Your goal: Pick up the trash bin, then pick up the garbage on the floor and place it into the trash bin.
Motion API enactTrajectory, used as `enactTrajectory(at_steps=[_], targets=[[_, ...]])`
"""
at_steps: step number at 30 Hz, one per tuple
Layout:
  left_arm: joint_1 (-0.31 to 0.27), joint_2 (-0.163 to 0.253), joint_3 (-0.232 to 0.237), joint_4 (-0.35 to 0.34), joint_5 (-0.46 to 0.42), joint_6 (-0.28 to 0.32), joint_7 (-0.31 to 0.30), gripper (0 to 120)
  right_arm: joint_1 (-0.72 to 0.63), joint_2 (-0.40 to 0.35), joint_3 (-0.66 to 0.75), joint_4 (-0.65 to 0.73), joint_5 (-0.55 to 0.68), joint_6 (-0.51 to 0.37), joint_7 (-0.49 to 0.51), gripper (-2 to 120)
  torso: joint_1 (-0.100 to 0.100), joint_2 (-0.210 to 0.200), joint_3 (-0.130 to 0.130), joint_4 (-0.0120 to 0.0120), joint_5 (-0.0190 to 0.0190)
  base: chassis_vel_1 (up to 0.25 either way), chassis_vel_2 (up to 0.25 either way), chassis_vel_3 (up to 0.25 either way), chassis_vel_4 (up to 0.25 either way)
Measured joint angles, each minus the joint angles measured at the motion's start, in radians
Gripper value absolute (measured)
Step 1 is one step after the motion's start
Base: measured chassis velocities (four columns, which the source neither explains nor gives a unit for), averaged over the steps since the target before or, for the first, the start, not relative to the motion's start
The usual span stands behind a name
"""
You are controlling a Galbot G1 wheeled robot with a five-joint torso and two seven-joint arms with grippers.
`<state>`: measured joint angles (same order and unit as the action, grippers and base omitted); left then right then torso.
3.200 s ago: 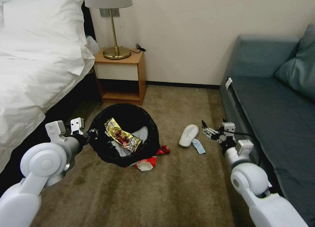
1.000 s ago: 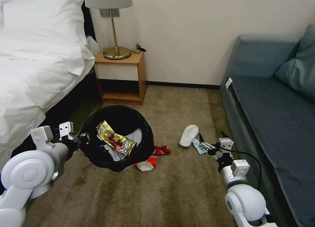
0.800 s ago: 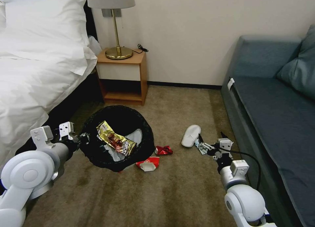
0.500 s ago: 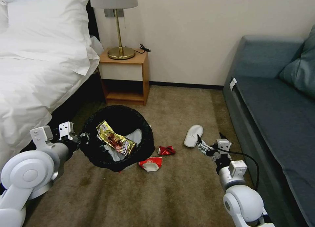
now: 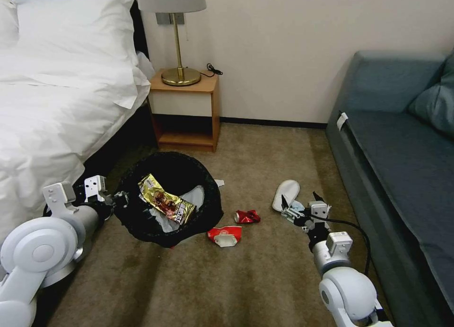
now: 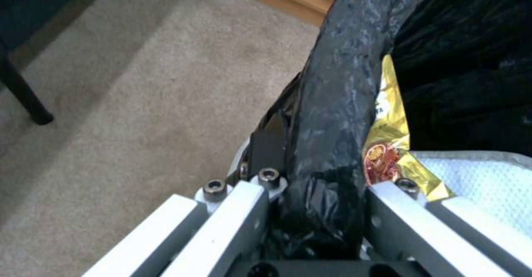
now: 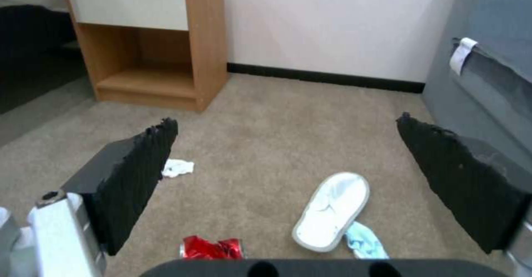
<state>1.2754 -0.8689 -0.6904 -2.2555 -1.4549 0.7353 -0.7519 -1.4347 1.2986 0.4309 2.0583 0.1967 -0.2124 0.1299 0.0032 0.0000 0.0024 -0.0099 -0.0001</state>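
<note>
Left gripper, jaws clamped on the bin rim, holds it up. Gold wrapper inside. Right gripper, jaws wide, right of bin over slipper, probably blue scrap; can, carton left on floor.

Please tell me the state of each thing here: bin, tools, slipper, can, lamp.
Trash bin: lifted, tilted, partly filled.
Left tool: shut on the bin's rim.
Right tool: open, empty, low beside the slipper.
White slipper: lying on carpet.
Red can: crushed, on carpet.
Lamp: off.

head cam high, looking fwd/down over carpet. left wrist cam tight on trash bin rim. right wrist cam low, facing slipper, shared w/ head.
</note>
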Motion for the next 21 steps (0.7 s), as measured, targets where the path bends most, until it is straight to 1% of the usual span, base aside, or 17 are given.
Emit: enactTrajectory(at_steps=[16, 21], targets=[[-0.007, -0.008, 0.007, 0.012, 0.005, 0.0, 0.005, 3, 0.003, 0.009, -0.011, -0.016, -0.006, 0.0, 0.002, 100, 0.0, 0.0, 0.0, 0.0, -0.0001, 0.07, 0.063, -0.076, -0.064], [-0.008, -0.012, 0.01, 0.015, 0.016, 0.0, 0.015, 3, 0.0, 0.012, -0.012, -0.018, -0.005, 0.0, 0.001, 100, 0.0, 0.0, 0.0, 0.0001, 0.0, 0.036, 0.026, -0.023, -0.027]])
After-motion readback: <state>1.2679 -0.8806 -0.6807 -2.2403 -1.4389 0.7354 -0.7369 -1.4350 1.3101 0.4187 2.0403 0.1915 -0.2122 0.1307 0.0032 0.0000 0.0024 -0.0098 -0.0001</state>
